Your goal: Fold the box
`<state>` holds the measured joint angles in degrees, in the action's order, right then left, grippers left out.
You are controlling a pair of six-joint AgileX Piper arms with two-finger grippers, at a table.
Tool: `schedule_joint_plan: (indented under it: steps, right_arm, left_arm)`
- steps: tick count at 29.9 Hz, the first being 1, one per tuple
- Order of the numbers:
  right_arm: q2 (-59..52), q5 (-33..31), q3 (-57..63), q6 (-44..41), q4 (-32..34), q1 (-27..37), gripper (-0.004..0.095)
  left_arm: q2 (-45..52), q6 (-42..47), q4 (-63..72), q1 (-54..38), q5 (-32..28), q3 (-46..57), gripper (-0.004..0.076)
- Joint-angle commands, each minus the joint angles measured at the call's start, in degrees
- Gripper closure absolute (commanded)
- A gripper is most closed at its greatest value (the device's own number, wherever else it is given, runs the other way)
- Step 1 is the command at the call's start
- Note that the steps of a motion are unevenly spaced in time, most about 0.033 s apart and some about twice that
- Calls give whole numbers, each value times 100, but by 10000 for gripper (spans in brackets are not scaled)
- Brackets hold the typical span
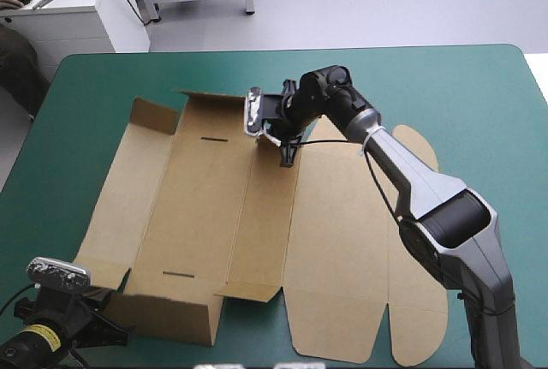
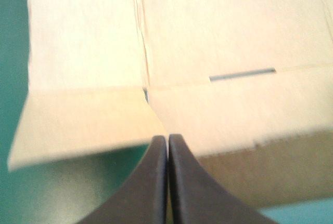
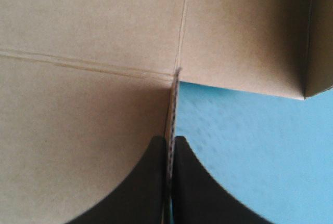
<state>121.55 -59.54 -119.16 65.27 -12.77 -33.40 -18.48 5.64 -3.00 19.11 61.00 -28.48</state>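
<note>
The brown box (image 1: 214,215) lies across the middle of the teal-green table as a cut sheet. Its near wall stands raised, its left side panel tilts up, and its lid part (image 1: 342,249) lies flat toward the right. My right gripper (image 1: 287,157) reaches over the box's far end. In the right wrist view this gripper (image 3: 170,140) is shut on the box (image 3: 78,104), with an upright board edge between its fingers. My left gripper (image 1: 107,294) is at the near left corner. In the left wrist view it (image 2: 167,136) is shut on nothing, by the box (image 2: 223,37) where the corner flap meets the near wall.
Bare teal-green cover (image 1: 479,95) stretches along the table's far side and right side. The lid's rounded flaps (image 1: 415,335) lie close to the near edge, beside my right arm. A narrow strip of cover (image 1: 68,146) runs left of the box.
</note>
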Motion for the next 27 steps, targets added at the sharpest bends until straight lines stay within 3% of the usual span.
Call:
schedule_joint_plan:
  steps: [1,8,18,21,27]
  right_arm:
    - [-361,134,-206,381,-194,-216,909]
    - [-361,210,-206,292,74,-286,909]
    - [-361,391,-206,-709,351,-286,894]
    - [-361,437,-206,-709,408,-286,830]
    - [-421,529,-206,-709,451,-286,574]
  left_arm:
    - [-81,9,-20,26,-316,-140,734]
    - [-81,9,-20,26,-316,-140,734]
    - [-81,9,-20,26,-316,-140,734]
    - [-81,9,-20,26,-311,-140,734]
    - [-81,9,-20,26,-311,-140,734]
